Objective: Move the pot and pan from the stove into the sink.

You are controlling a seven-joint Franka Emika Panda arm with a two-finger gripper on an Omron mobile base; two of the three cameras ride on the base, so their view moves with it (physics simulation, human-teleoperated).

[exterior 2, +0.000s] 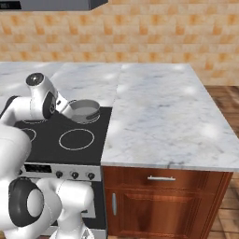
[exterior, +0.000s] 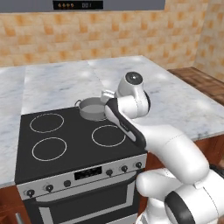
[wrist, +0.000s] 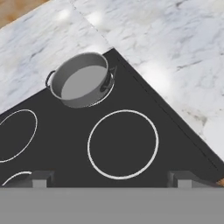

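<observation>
From behind on my left, the pot (exterior: 91, 108) sits on the back right burner of the stove (exterior: 74, 140), close to the rear edge of the black glass. Its inside looks bare grey metal, with nothing in it that I can make out. My wrist hangs just beside it on the right, hiding part of its rim. The other three white rings are bare. White marble table (exterior: 52, 83) wraps around the cooktop behind and to both sides.

From behind on my right, the pot (exterior 2: 85, 110) stands upright at the stove's (exterior 2: 70, 140) far right corner, near the seam where the glass meets the table (exterior 2: 163, 116). My arm covers its left side.

Looking along my hand, the pot (wrist: 81, 78) lies ahead, its two loop handles showing on either side and its bowl empty. My jaws (wrist: 109, 178) are spread wide, grasping nothing, hovering over the front ring with the pot well apart from both fingertips (wrist: 40, 177).
</observation>
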